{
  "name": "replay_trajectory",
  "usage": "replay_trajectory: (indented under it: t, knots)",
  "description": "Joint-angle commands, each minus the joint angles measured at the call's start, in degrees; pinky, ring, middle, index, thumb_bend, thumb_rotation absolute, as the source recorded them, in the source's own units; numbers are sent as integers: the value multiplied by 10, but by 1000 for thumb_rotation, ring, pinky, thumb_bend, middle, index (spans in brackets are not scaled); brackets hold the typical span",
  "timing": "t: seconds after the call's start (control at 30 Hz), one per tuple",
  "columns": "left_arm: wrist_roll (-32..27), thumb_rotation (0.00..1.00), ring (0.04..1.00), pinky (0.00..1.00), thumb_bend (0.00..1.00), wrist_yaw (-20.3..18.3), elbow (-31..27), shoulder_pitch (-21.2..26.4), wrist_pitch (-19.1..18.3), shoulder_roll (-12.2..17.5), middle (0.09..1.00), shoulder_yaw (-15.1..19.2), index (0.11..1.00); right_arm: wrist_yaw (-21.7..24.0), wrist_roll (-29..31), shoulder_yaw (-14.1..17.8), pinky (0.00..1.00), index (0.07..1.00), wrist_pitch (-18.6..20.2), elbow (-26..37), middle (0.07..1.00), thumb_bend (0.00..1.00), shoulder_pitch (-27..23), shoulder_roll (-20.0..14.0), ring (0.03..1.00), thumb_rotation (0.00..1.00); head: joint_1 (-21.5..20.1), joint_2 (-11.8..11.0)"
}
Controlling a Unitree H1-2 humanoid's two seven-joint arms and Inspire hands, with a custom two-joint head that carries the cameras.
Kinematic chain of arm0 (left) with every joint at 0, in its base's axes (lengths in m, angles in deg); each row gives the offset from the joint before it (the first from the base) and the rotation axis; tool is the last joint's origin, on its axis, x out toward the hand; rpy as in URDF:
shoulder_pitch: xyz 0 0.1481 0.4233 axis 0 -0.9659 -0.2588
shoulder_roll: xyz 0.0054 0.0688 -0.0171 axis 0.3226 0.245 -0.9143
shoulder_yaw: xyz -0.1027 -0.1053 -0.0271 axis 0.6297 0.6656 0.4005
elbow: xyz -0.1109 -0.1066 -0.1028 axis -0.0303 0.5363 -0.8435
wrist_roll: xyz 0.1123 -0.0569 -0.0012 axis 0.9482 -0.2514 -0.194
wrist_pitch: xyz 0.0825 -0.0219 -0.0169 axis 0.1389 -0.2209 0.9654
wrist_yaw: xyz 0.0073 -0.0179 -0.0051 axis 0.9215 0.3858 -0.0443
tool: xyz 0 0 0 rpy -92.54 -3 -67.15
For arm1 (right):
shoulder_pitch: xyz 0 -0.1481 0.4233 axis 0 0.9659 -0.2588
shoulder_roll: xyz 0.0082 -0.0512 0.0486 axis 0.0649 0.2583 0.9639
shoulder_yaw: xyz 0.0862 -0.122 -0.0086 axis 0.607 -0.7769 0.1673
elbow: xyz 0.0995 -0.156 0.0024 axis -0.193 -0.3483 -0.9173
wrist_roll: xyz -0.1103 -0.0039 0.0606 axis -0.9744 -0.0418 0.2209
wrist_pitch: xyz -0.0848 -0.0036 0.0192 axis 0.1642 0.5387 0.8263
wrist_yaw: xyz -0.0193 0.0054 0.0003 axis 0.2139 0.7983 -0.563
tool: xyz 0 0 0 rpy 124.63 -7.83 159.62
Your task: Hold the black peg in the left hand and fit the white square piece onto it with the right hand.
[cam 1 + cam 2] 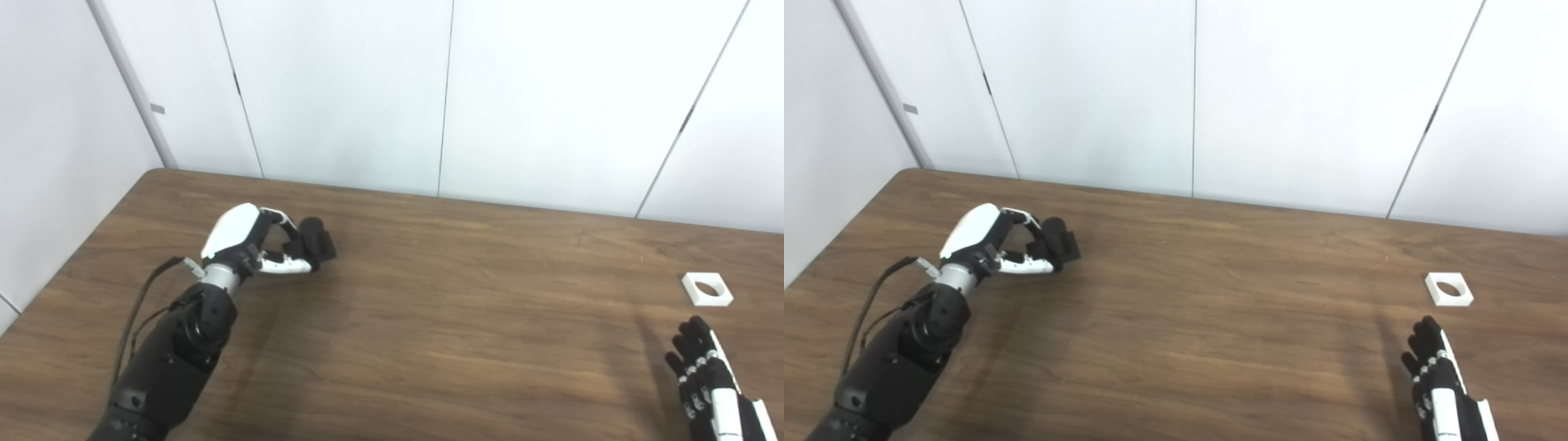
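Observation:
The black peg [317,239] stands on the wooden table [429,306] at the left. My left hand [257,242] is curled around it, fingers and thumb touching it; the peg seems to rest on the table. The white square piece [707,289] with a round hole lies flat at the far right. My right hand [704,367] is open and empty, fingers straight, just in front of the white piece and apart from it. In the right eye view, the peg [1059,241], the white piece [1448,289] and the right hand [1436,367] show the same.
White wall panels [392,92] stand behind the table's far edge. The table's left edge runs diagonally past my left arm. A cable [141,306] hangs beside the left forearm.

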Motion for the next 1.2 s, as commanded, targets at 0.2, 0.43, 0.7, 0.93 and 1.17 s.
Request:
replay_trajectory:
  t: [0.2, 0.43, 0.7, 0.93, 1.17]
  knots:
    - [13, 51, 867, 825, 519, -52, -123, -14, -13, -15, 787, -15, 486, -13, -5, -10, 945, 944, -11, -9, 952, 509, 27, 24, 959, 873, -19, 9]
    - [37, 48, 859, 991, 519, -58, -172, -47, 20, -23, 780, -33, 486, -19, -13, -17, 921, 938, -10, -11, 949, 532, 25, 26, 952, 869, -39, 21]
    - [73, 48, 848, 1000, 520, -48, -202, -99, 50, -60, 770, -60, 486, -28, -38, -37, 916, 936, -9, -3, 936, 516, 17, 28, 940, 895, -64, 32]
    - [124, 50, 836, 998, 521, -34, -206, -127, 66, -94, 762, -85, 485, -35, -51, -46, 911, 936, -15, -11, 929, 554, 5, 27, 941, 890, -84, 40]
    - [163, 51, 834, 1000, 521, -29, -200, -148, 87, -124, 768, -108, 485, -43, -51, -54, 902, 929, 4, 6, 926, 549, 4, 33, 935, 885, -101, 56]
